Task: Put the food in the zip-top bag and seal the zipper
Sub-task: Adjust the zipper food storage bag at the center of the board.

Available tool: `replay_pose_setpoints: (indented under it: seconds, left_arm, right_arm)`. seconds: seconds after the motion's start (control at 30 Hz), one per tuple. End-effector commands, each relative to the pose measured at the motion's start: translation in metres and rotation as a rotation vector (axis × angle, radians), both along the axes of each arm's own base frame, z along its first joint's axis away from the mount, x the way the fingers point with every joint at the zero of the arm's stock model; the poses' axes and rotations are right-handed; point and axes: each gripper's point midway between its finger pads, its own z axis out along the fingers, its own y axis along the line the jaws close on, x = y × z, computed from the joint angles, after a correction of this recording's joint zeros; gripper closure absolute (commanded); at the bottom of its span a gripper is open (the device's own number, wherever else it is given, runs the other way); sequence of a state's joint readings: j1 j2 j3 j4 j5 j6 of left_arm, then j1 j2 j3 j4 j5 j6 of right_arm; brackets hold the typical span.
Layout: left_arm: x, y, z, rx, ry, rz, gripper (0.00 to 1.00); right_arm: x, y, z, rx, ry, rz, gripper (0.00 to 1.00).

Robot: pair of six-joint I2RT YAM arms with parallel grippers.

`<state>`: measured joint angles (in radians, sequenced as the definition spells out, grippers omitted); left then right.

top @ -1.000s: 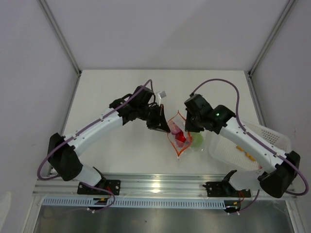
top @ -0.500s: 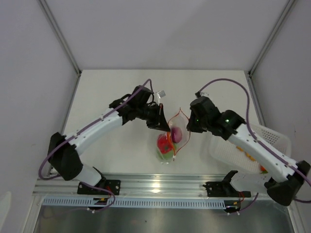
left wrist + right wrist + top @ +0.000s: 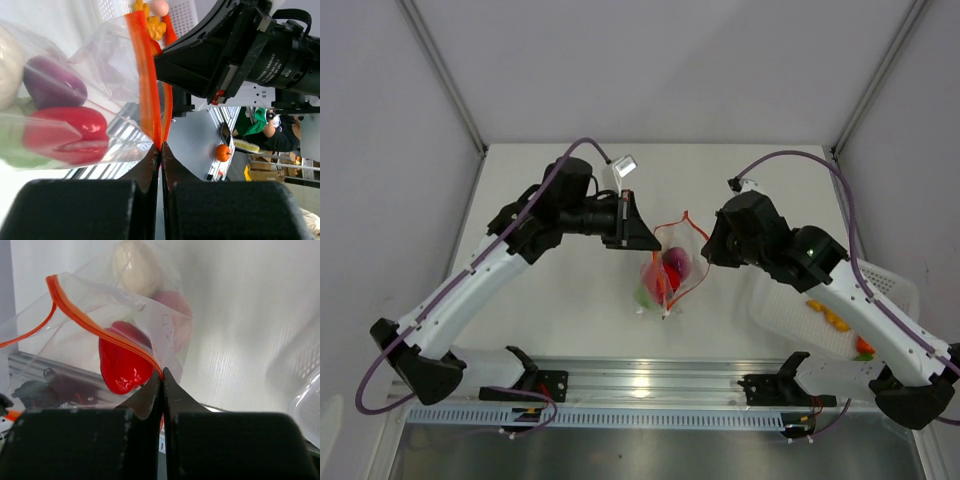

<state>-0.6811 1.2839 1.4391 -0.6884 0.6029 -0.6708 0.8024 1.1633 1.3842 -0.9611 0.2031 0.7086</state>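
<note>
Pinching the zipper (image 3: 147, 85) at the middle of its two sides, my left pincer (image 3: 160, 150) and my right pincer (image 3: 162, 376) are each pressed together on the red-orange strip. The zip-top bag (image 3: 668, 278) is slung between them over the table (image 3: 580, 300). Seen from above, the bag sits midway between my two arms, near the middle of the table. The strip's two halves bow apart, so the bag's mouth stands open. Through the clear plastic four pieces of food show, crowded together at the bottom: a red pepper (image 3: 122, 362), a white radish (image 3: 132, 265), a purple-pink piece (image 3: 52, 82) and a green round fruit (image 3: 12, 150). To my right, beneath the right arm and apart from the bag, lies a white perforated basket (image 3: 895, 285). An orange-yellow lumpy piece (image 3: 830, 320) rests in it, outside the bag.
</note>
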Motion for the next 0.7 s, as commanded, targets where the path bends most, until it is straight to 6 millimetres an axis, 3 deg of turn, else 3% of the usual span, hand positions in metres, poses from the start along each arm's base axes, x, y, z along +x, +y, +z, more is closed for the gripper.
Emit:
replay_pose_setpoints:
  seconds: [0.0, 0.03, 0.07, 0.13, 0.2, 0.23, 0.27, 0.3, 0.37, 0.4, 0.47, 0.57, 0.67]
  left_arm:
    - [0.008, -0.007, -0.039, 0.047, 0.062, -0.016, 0.99]
    - [0.01, -0.01, -0.05, 0.06, 0.08, -0.022, 0.99]
    - [0.01, -0.009, -0.08, 0.108, 0.144, -0.02, 0.99]
    - [0.016, -0.014, -0.116, 0.151, 0.215, -0.027, 1.0]
    - [0.019, -0.015, -0.14, 0.177, 0.266, -0.021, 0.99]
    - [0.019, -0.016, -0.139, 0.17, 0.271, -0.024, 0.99]
    - [0.019, -0.015, -0.137, 0.165, 0.277, -0.023, 0.99]
    - [0.02, -0.016, -0.115, 0.132, 0.237, -0.025, 1.0]
    - [0.019, -0.014, -0.092, 0.109, 0.189, -0.02, 0.99]
    - [0.022, -0.016, -0.059, 0.066, 0.124, -0.019, 0.99]
    - [0.014, -0.011, -0.018, 0.012, 0.061, -0.029, 0.99]
    - [0.004, -0.009, 0.004, -0.035, 0.043, -0.047, 0.99]
    - [0.002, -0.013, -0.006, -0.031, 0.07, -0.063, 0.99]
  right_arm:
    - [-0.004, -0.007, -0.016, -0.03, 0.03, -0.024, 1.0]
    - [-0.003, -0.008, -0.024, -0.041, 0.043, -0.026, 1.0]
    - [-0.002, -0.011, -0.045, -0.076, 0.084, -0.033, 1.0]
    - [-0.001, -0.012, -0.06, -0.098, 0.114, -0.038, 1.0]
    - [0.0, -0.014, -0.071, -0.128, 0.129, -0.049, 1.0]
    - [0.0, -0.015, -0.071, -0.131, 0.13, -0.049, 1.0]
    - [0.0, -0.015, -0.07, -0.131, 0.126, -0.047, 1.0]
    - [0.0, -0.016, -0.062, -0.124, 0.116, -0.051, 1.0]
    - [0.002, -0.019, -0.047, -0.115, 0.088, -0.063, 1.0]
    - [0.001, -0.02, -0.032, -0.096, 0.066, -0.062, 1.0]
    - [0.0, -0.022, -0.011, -0.07, 0.033, -0.068, 1.0]
    - [-0.003, -0.021, -0.005, -0.055, 0.032, -0.059, 1.0]
    - [-0.003, -0.021, -0.018, -0.072, 0.058, -0.06, 1.0]
